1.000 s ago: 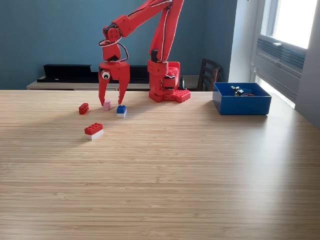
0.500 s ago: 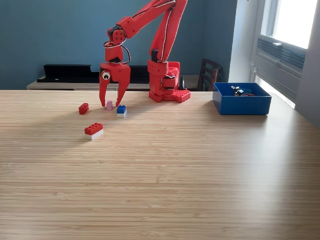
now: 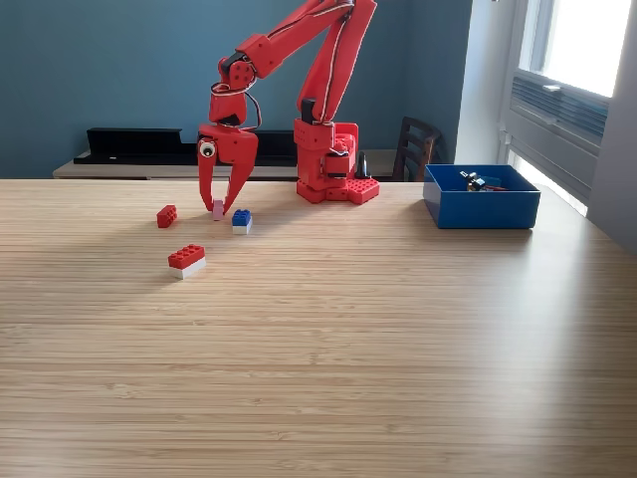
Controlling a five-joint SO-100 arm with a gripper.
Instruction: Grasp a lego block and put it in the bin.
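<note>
The tool (image 3: 218,211) is closed in around the pink block (image 3: 218,209). A second ago its jaws were spread wide, with the block near the left-hand tip; half a second ago they were narrower; now the block is being bracketed closely by both tips. Whether the tips are already pressing on it cannot be told, so the tool is being read as closed in around the block, not surely gripping. The wrist is also being shifted slightly toward 3 o'clock in the exterior view. Whether the grasp step is done is left open; lifting is not yet begun.

The blue block (image 3: 242,220) is lying just beside the tool at 4 o'clock, a small red block (image 3: 166,215) at 9 o'clock, a red-and-white block (image 3: 186,261) at 7 o'clock. The bin (image 3: 482,210) is standing well apart at 3 o'clock on the surface (image 3: 328,349).
</note>
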